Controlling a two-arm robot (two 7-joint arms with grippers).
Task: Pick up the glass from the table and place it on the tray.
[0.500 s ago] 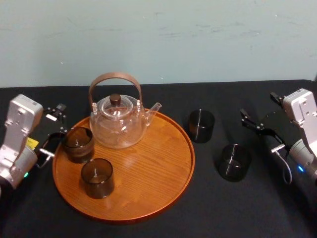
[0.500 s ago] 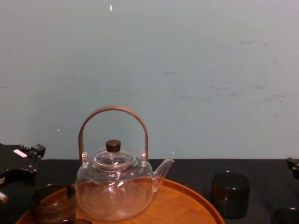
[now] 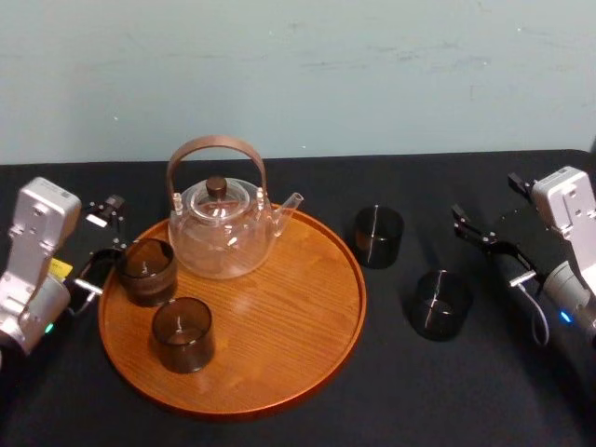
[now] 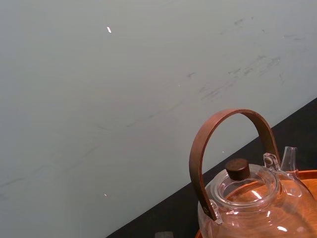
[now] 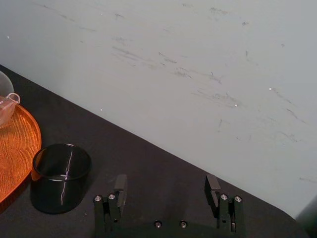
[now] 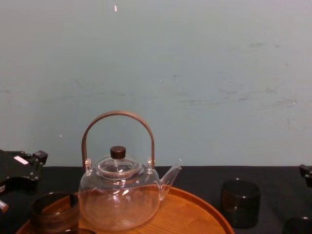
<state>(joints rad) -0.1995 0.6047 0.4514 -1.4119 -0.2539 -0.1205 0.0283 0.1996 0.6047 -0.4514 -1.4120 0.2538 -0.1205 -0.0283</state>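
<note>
The round orange-brown wooden tray [image 3: 279, 326] lies left of centre, carrying a clear glass teapot [image 3: 222, 233] and two dark glasses [image 3: 146, 270] [image 3: 182, 333]. Two more dark glasses stand on the black table to the tray's right, one farther back [image 3: 378, 236] and one nearer [image 3: 440, 304]. My right gripper [image 3: 489, 247] hovers right of these, open and empty. The right wrist view shows its fingers [image 5: 120, 186] spread, with the farther glass [image 5: 61, 176] ahead and to one side. My left gripper [image 3: 101, 244] sits closed at the tray's left rim, beside a glass on the tray.
A pale wall runs behind the black table. The teapot's brown arched handle [image 6: 118, 117] rises well above the glasses. The front right part of the tray is bare wood. Open black cloth lies between the table glasses and the right arm.
</note>
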